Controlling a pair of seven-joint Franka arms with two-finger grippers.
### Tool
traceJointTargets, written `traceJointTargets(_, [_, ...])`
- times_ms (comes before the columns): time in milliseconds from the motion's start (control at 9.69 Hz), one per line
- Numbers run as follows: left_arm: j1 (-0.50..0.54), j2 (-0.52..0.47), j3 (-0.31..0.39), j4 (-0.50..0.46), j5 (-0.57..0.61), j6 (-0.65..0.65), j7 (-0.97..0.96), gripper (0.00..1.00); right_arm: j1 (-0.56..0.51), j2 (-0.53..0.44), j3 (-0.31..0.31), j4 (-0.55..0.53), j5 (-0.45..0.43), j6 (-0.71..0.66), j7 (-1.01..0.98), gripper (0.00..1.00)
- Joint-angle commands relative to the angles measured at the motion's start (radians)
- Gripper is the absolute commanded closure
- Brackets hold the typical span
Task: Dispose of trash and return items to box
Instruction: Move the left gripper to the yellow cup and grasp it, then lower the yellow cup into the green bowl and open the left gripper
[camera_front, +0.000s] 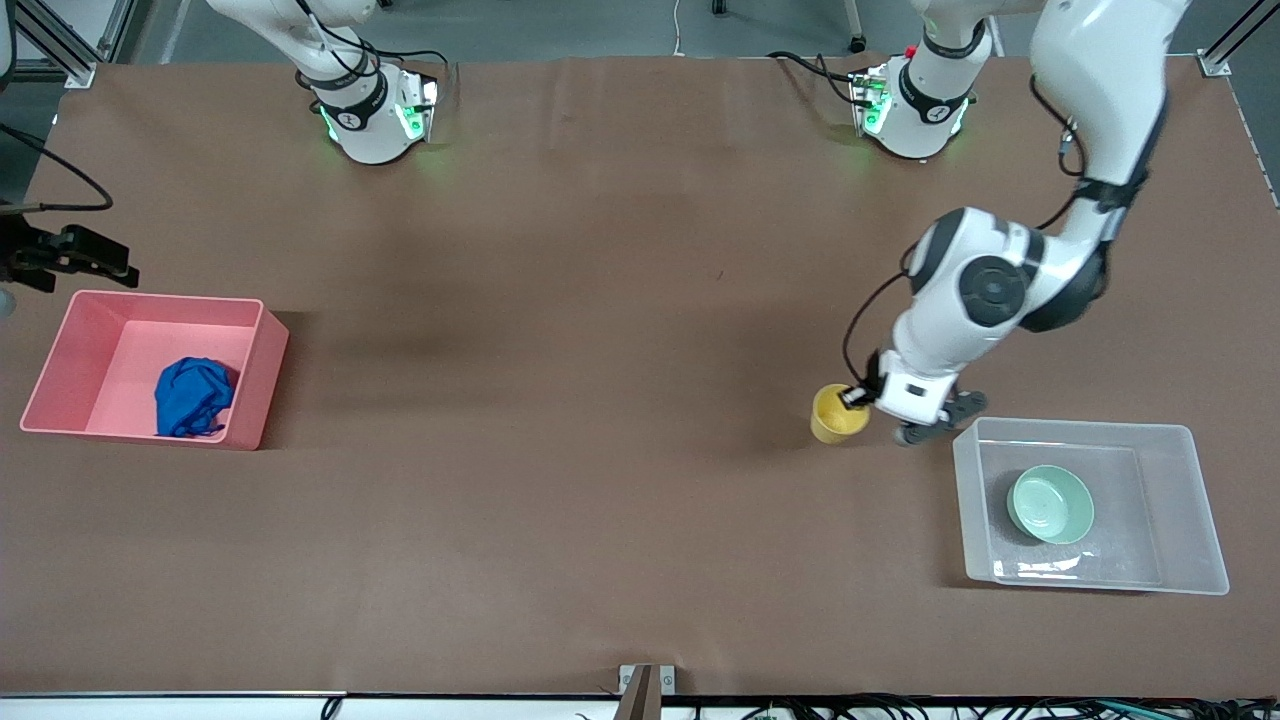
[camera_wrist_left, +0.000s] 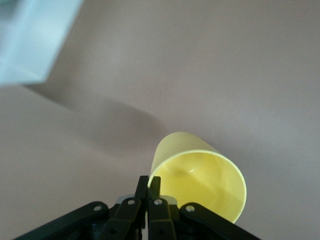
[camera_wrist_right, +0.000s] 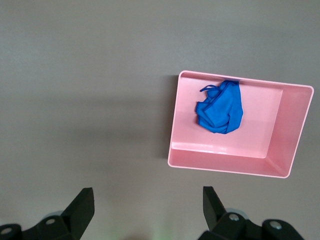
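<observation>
Small yellow plastic cup (camera_front: 838, 414), tilted, beside clear rectangular plastic box (camera_front: 1190, 500): left gripper (camera_wrist_left: 148, 186) raised, pinching its rim. Right gripper (camera_wrist_right: 148, 202) gapes wide.

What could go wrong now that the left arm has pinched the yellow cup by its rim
The left gripper is shut on only a thin edge of the yellow cup, so the cup might slip or swing when carried. The clear box sits right beside it, and a low carry could knock the cup against the wall. Dropped carelessly, it may land on the green bowl already inside.
</observation>
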Motion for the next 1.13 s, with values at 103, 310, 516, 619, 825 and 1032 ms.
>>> traceJointTargets(103, [0.111, 0.057, 0.011, 0.246, 0.023, -0.211, 0.227, 1.00, 0.037, -0.049, 0.001, -0.049, -0.010, -0.017, 0.044, 0.04])
traceJointTargets(310, [0.222, 0.083, 0.014, 0.291, 0.023, -0.222, 0.485, 1.00, 0.037, -0.043, 0.001, -0.021, -0.003, -0.020, 0.044, 0.04])
traceJointTargets(516, [0.303, 0.155, 0.015, 0.346, 0.023, -0.222, 0.697, 1.00, 0.036, -0.038, 0.001, 0.012, 0.000, -0.020, 0.046, 0.03])
traceJointTargets(619, [0.332, 0.190, 0.018, 0.354, 0.022, -0.213, 0.786, 1.00, 0.037, -0.038, -0.001, 0.028, 0.002, -0.020, 0.043, 0.03])
traceJointTargets(825, [0.357, 0.290, 0.040, 0.427, 0.055, -0.205, 0.908, 1.00, 0.045, -0.038, 0.001, 0.043, 0.003, -0.020, 0.041, 0.03])
traceJointTargets(1032, [0.354, 0.352, 0.058, 0.443, 0.081, -0.157, 0.934, 1.00, 0.071, -0.038, 0.001, 0.046, 0.003, -0.020, 0.050, 0.03])
